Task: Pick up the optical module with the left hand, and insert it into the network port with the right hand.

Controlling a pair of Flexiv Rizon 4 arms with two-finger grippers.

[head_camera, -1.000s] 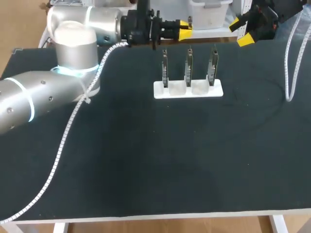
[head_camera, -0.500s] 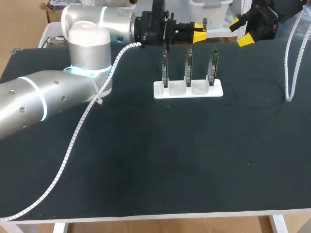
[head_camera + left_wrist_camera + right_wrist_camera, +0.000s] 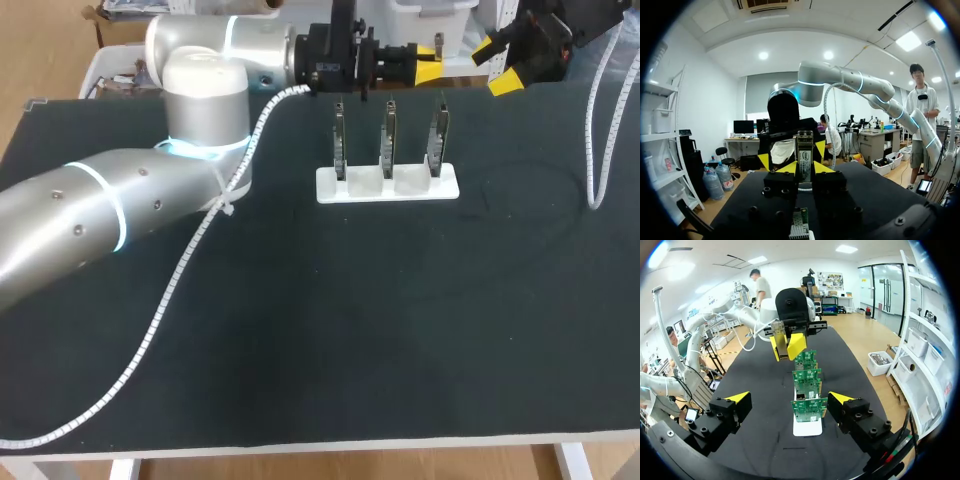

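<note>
Head view: the left hand (image 3: 427, 67) is positioned over the far edge of the tabletop (image 3: 300, 330), just behind three upright circuit boards (image 3: 389, 135) seated in a white holder (image 3: 387, 185). Its fingers clamp the optical module (image 3: 804, 159), which stands upright between the yellow tips. The right hand (image 3: 497, 66) hangs beside the left one, fingers spread wide, facing the row of boards.
</note>
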